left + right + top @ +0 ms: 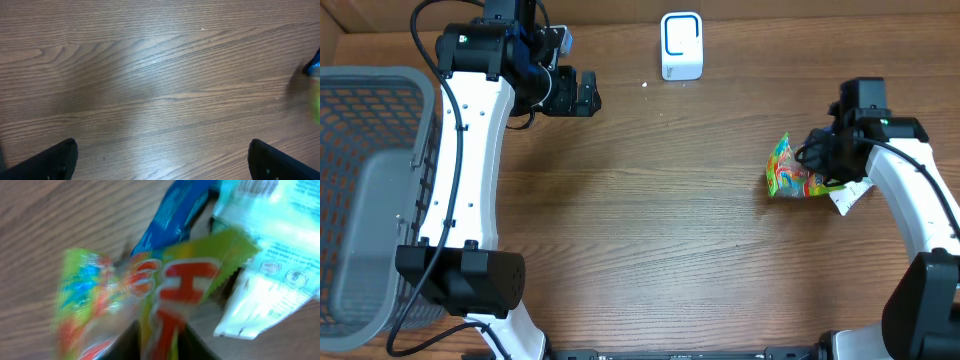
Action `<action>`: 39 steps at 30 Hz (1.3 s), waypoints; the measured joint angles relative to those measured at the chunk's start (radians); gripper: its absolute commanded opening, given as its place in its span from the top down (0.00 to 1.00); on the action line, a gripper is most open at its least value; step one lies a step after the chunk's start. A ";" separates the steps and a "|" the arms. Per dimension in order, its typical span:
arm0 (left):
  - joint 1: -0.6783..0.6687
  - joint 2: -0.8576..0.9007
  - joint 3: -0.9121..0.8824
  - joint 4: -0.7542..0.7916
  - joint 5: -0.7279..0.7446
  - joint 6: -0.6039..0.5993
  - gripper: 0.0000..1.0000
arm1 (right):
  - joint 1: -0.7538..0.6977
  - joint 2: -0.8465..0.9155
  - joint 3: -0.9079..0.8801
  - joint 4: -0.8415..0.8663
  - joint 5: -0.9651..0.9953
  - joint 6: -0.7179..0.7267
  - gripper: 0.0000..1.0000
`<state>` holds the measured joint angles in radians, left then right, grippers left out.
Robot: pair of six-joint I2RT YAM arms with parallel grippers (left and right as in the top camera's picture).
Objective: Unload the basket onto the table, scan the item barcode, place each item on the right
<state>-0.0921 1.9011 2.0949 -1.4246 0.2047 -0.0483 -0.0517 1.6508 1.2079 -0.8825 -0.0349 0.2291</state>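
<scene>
Your right tool [817, 152] sits over the candy packet [786, 172] at the right side of the desk [650, 220]; whether it pinches it, you cannot tell. Your left tool [592, 93] hangs spread, far left. This looks like the release step: next, open the right tool fully, then move it away from the packet.

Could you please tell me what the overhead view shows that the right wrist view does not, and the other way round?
Only overhead: the grey mesh basket, the white rounded box at the far edge, likely the scanner, and the white left arm. Only right wrist: a blue plastic wrapper and the small print on the white plastic packet. Both: that white packet, the green-and-red crinkly snack packet beside it, and the brown wooden table.
</scene>
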 measured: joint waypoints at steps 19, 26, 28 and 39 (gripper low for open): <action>0.000 0.000 0.000 0.000 0.000 0.000 0.00 | -0.011 -0.191 0.228 -0.230 -0.121 -0.046 0.30; 0.000 0.000 0.000 0.000 0.000 0.000 0.00 | -0.011 -0.504 0.258 -0.375 -0.138 -0.045 0.00; 0.000 0.000 0.000 0.000 0.000 0.000 0.00 | -0.011 -0.570 0.259 -0.414 -0.142 -0.051 0.00; 0.000 0.000 0.000 0.000 0.000 0.000 0.00 | -0.011 -0.744 0.260 -0.526 -0.144 -0.050 0.00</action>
<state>-0.0921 1.9011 2.0949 -1.4246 0.2047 -0.0483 -0.0628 0.9070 1.4681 -1.4086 -0.1791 0.1791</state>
